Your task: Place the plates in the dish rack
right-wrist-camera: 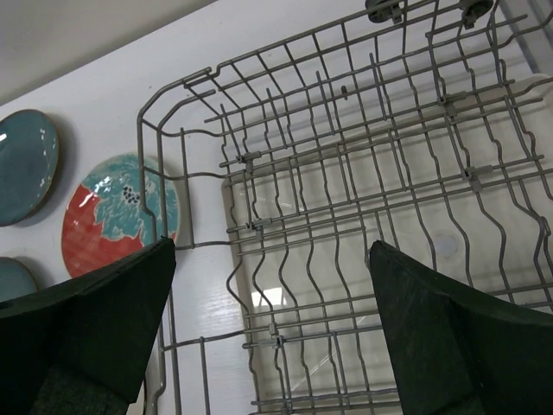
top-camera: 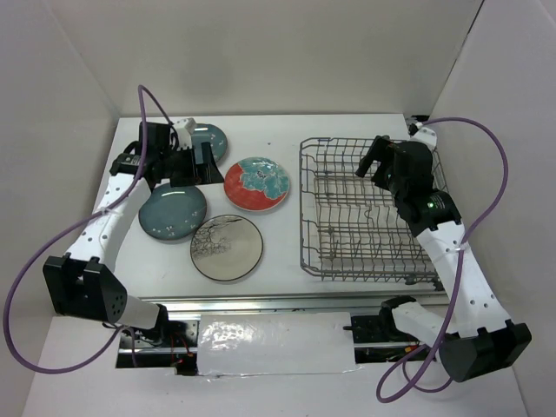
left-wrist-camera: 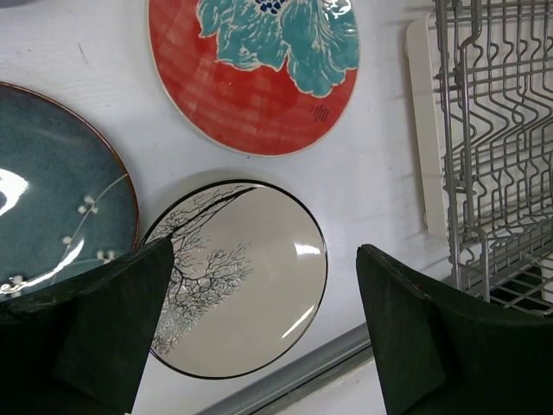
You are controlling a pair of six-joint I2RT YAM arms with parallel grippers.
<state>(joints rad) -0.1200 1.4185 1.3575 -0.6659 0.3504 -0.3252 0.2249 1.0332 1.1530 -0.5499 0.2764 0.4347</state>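
Red plate, grey-white plate, near teal plate and far teal plate are lying flat on worktop, all L of rack. L hand is hovering above plates, spread wide. R hand is hanging over rack, likewise spread.

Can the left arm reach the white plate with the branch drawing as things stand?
Probably yes: the left arm hovers nearby, jaws open, and the white plate lies flat, with nothing on it or in the way.
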